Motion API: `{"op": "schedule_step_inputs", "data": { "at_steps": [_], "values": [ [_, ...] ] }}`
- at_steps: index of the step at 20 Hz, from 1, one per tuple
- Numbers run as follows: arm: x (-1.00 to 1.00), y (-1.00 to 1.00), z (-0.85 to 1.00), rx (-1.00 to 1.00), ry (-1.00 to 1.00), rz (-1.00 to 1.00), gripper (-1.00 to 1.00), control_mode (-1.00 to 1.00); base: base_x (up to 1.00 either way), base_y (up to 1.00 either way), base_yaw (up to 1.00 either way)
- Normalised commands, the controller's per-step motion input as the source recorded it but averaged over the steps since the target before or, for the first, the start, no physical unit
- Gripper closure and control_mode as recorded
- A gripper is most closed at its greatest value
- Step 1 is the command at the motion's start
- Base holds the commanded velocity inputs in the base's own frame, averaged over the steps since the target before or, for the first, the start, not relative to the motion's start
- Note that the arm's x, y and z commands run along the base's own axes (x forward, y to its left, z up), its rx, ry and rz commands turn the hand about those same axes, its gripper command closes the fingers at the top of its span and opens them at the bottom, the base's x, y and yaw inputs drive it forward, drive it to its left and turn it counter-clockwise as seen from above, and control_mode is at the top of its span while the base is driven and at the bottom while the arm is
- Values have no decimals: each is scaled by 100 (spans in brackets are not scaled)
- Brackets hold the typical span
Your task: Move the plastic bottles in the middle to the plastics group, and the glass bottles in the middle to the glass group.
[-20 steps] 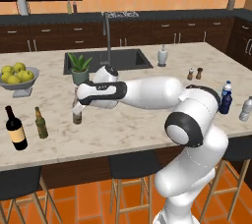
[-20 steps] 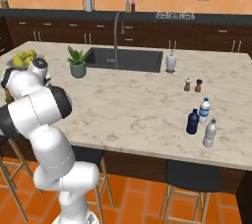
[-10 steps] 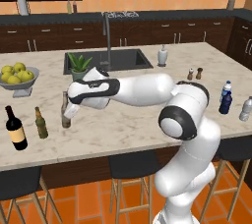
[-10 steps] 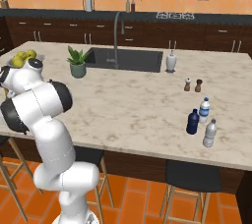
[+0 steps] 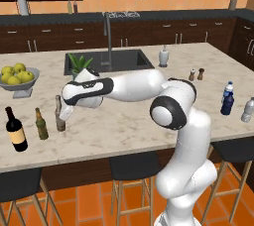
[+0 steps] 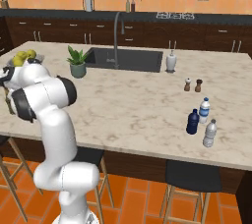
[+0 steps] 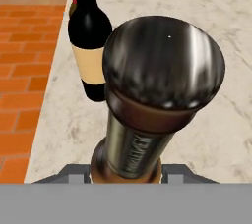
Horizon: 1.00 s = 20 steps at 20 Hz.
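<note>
1. Brown beer bottle stands upright in the pincer at the left end of the tabletop, just beside the olive green beer bottle and near the dark wine bottle that marks the glass group. Whether its base touches the tabletop or hangs just above it cannot be told.
2. Pincer state: closed around the lower body of the brown bottle. The hand view looks down over the bottle's metal cap and neck, with the wine bottle beyond it, near the tabletop edge.
3. Plastics status: the squat dark blue bottle already stands at the right end, touching or nearly touching the clear water bottle, with the pale clear bottle just beside them. That part of the task appears complete.
4. Judged step: setting the brown bottle down in the glass group. This looks like the last placement.
5. Hazards from here:
   - Releasing while the bottle is tilted or off the surface could topple it; it is slim and tall, so it tips easily.
   - A sideways drift of the arm could strike the green bottle, which stands close, and knock it toward the wine bottle.
   - The group sits near the tabletop edge; a toppled bottle could roll off onto the tiled floor.
   - Withdrawing before the fingers fully clear the glass could drag the bottle over.
</note>
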Motion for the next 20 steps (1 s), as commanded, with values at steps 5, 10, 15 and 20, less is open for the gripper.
{"op": "schedule_step_inputs", "data": {
  "at_steps": [5,10,15,20],
  "values": [
    [48,7,-8,-5,0,7,100,-100,0,0,0],
    [-21,7,-24,0,-2,4,100,-100,0,0,0],
    [-16,0,-32,6,-16,3,100,-100,0,0,0],
    [0,0,-7,14,-5,0,100,-100,0,0,0]
  ]
}}
